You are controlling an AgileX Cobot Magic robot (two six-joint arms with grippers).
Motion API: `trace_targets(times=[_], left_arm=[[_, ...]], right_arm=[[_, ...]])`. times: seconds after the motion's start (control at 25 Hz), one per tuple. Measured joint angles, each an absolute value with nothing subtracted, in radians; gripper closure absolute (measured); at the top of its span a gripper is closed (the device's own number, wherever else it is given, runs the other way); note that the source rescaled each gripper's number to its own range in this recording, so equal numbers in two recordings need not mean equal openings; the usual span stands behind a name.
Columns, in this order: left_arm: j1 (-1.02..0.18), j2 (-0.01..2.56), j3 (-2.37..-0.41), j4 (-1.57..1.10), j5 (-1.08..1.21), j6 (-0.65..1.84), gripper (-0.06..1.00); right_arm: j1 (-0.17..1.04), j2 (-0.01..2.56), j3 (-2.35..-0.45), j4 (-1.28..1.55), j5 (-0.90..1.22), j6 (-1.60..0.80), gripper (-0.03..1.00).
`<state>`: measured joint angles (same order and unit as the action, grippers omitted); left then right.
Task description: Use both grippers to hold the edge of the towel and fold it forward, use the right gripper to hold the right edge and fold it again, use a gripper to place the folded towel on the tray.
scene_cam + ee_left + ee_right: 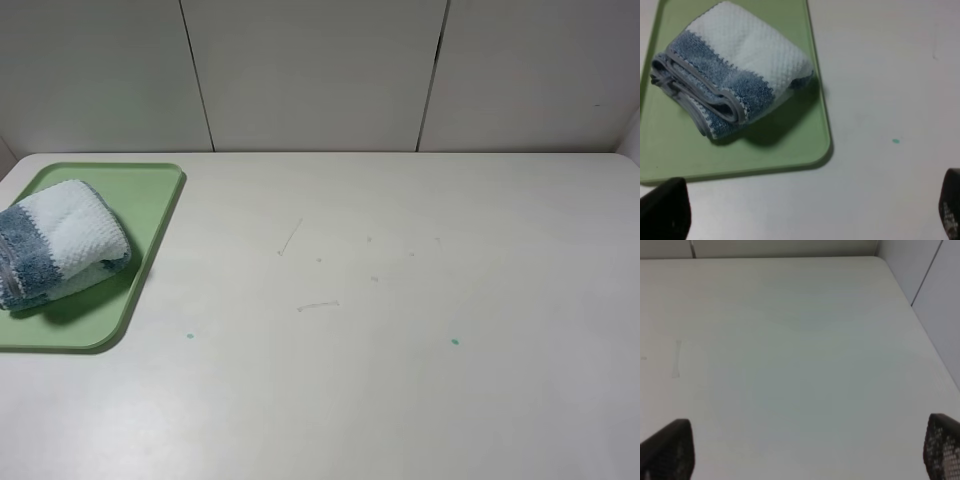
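The towel [58, 243] lies folded into a thick bundle on the tray [150, 205], at the far left of the table [400, 300] in the high view. Its pale whitish panel faces up and a slate-blue stripe runs along the nearer side. In the left wrist view the folded layers show at one end, with the edge of the towel [715, 97] curling round them as a thin grey binding. The bundle sits wholly inside the tray's low rim.

The left gripper [805, 212] hangs over bare table just off the tray's rounded corner, apart from the cloth. Only the tips of its two black fingers [665, 210] show at the sides of its wrist view. They stand wide apart with nothing between them, touching neither tray nor towel.

The right gripper [807, 450] is over bare table well away from the tray, facing the table's far right corner. Its fingertips [942, 447] are likewise spread wide and hold nothing.

Neither arm appears in the high view.

Count: one towel, one tray, two grippers, and two small green dots [455, 342] on the tabletop
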<state>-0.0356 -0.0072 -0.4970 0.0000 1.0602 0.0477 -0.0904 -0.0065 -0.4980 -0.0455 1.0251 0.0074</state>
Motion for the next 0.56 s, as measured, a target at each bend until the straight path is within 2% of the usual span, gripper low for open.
trace_targets(times=[0.56], left_arm=[[-0.036,-0.007,-0.497,0.000,1.060,0.048,-0.06]], right_arm=[[-0.090,-0.007,-0.498,-0.045,1.025,0.007,-0.03]])
